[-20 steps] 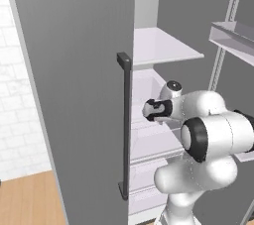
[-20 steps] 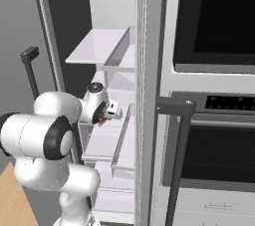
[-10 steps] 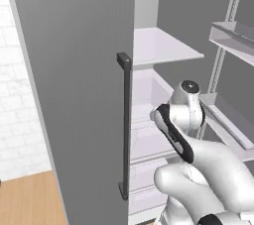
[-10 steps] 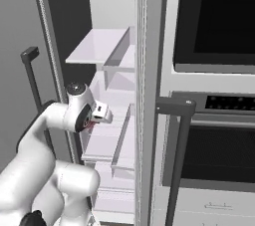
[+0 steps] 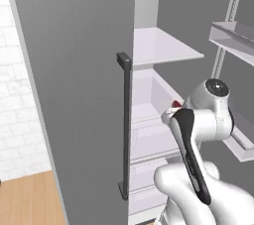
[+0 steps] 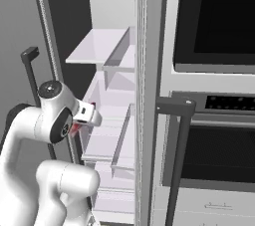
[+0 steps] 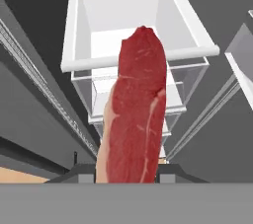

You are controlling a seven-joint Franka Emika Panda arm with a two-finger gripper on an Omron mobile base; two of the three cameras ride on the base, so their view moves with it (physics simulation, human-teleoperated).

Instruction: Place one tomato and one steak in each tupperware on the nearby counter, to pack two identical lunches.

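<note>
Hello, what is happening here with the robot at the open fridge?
The white robot arm is at the open fridge, and its gripper is shut on a raw red steak. In the hand view, the steak stands up between the fingers, in front of the white fridge shelves. In the right base view, a bit of red shows at the hand, beside the oven.

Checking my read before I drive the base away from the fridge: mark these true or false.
1. The gripper is shut on the steak. True.
2. The steak is brown and cooked. False: it is raw red with pale marbling.
3. The fridge door stands open. True: the shelves are exposed.
4. The oven is left of the fridge in the right base view. False: it is on the right.
5. A tomato sits in the gripper. False: it holds the steak.
</note>
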